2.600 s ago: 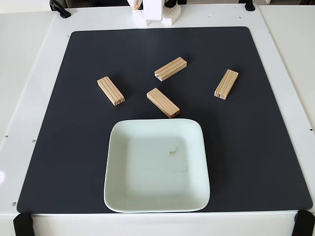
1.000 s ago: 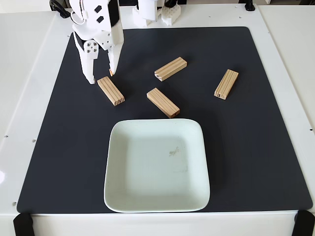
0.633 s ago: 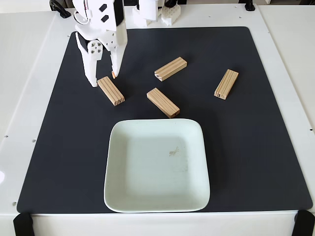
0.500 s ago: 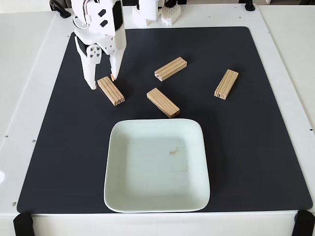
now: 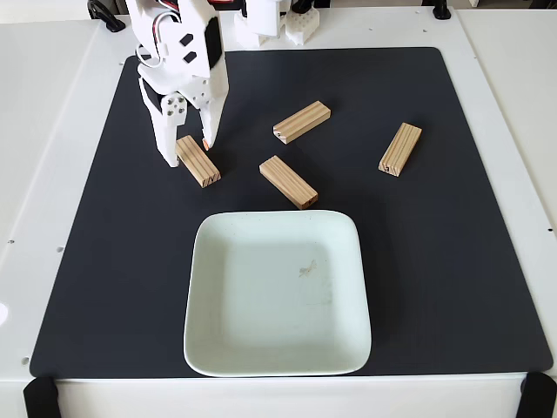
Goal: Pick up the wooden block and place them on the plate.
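Note:
Several light wooden blocks lie on the black mat: one at the left point(image 5: 198, 164), one in the middle point(image 5: 288, 181), one further back point(image 5: 302, 121) and one at the right point(image 5: 400, 149). The pale square plate point(image 5: 209, 348) sits at the front centre with nothing on it. My white gripper point(image 5: 188, 151) is open and straddles the far end of the left block, one finger on each side of it. Whether the fingers touch the block is not clear.
The black mat point(image 5: 452, 261) covers most of the white table. The arm's white base parts point(image 5: 278, 22) stand at the back edge. Black clamps sit at the front corners point(image 5: 39, 396).
The gripper came into view from the back left, then moved forward and down until its open fingers straddle the left block's far end. The blocks and plate have not moved.

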